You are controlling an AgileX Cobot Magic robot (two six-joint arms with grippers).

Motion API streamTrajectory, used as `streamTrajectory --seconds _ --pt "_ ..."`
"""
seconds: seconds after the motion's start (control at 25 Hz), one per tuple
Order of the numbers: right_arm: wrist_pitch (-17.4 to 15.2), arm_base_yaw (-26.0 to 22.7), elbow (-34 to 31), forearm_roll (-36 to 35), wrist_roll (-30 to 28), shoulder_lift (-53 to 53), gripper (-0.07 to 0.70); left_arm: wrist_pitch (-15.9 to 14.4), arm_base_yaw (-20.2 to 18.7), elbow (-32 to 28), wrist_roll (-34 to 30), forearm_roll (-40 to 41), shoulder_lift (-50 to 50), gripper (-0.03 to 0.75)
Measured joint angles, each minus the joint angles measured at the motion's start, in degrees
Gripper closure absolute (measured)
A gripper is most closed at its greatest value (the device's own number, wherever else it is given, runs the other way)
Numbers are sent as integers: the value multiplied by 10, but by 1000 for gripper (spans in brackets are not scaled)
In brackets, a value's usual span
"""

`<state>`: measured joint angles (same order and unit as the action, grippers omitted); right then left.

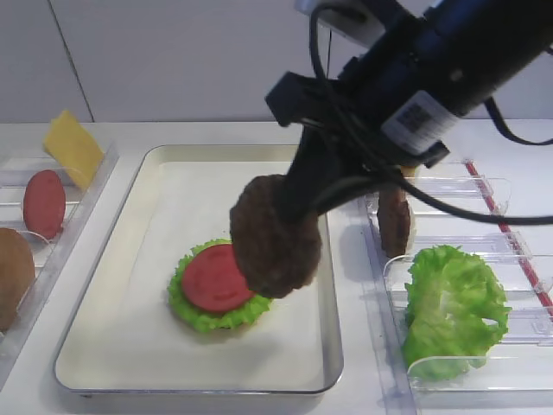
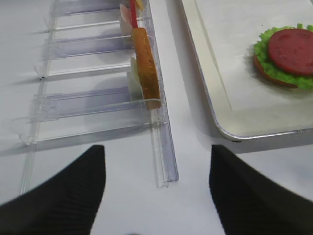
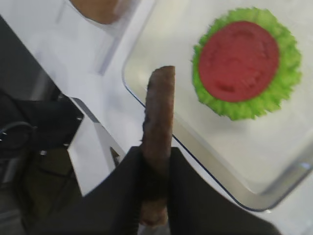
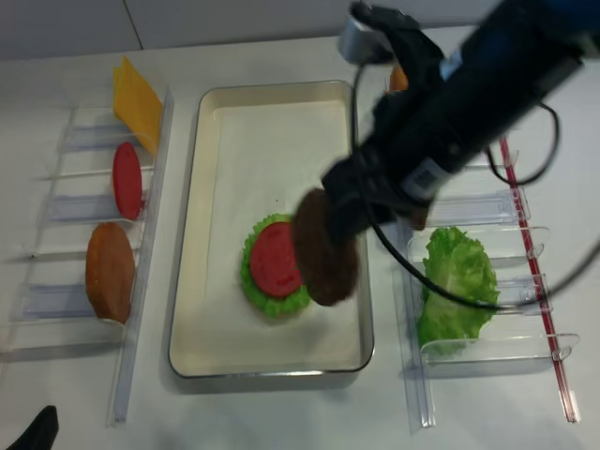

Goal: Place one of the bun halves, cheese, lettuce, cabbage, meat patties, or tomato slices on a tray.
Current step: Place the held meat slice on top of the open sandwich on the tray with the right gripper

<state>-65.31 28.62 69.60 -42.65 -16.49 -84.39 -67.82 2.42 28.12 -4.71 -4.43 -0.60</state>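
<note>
The right gripper (image 3: 155, 196) is gripping a meat patty (image 1: 275, 235) on edge between its two black fingers (image 3: 117, 196), with the jaws closed tight on the upper part of the disc. The patty is hanging in the air over the right side of the tray (image 1: 130, 216), just beside the stack that is lying there: a tomato slice (image 1: 216, 278) on a lettuce leaf (image 1: 192, 313), with a bun half under them (only its brown edge is showing, in the left wrist view). In the right wrist view the patty is standing almost upright above the rim of the tray, apart from the stack.

The left gripper (image 2: 156, 196) is standing open, with both dark fingers (image 2: 63, 191) wide apart over the bare table, touching nothing, near the end of the left clear rack (image 2: 164, 161).

The back half of the tray and its left part are showing only white liner. On the right, a rack is holding a second patty (image 1: 394, 220) and a big lettuce (image 1: 451, 307). On the left, a rack is holding the cheese (image 1: 73, 147), a tomato slice (image 1: 43, 204) and a bun half (image 1: 12, 275).
</note>
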Motion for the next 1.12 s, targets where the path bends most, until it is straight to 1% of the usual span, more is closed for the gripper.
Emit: streamTrajectory --seconds 0.08,0.2,0.28,0.32,0.4,0.56,0.84,1.12 --pt "-8 -6 22 -49 -27 -24 493 0 0 0 0 0 0 286" --pt "-35 -31 31 -155 -88 -59 493 0 0 0 0 0 0 286" --pt "-39 -51 32 -215 -120 -80 493 0 0 0 0 0 0 286" --pt "-38 -60 32 -230 -129 -89 493 0 0 0 0 0 0 286" --pt "-36 -72 32 -242 -148 -97 493 0 0 0 0 0 0 286" --pt "-35 -75 32 -255 -174 -103 493 0 0 0 0 0 0 286" --pt "-36 -75 32 -277 -192 -136 493 0 0 0 0 0 0 286" --pt "-33 -75 32 -282 -203 -168 493 0 0 0 0 0 0 286"
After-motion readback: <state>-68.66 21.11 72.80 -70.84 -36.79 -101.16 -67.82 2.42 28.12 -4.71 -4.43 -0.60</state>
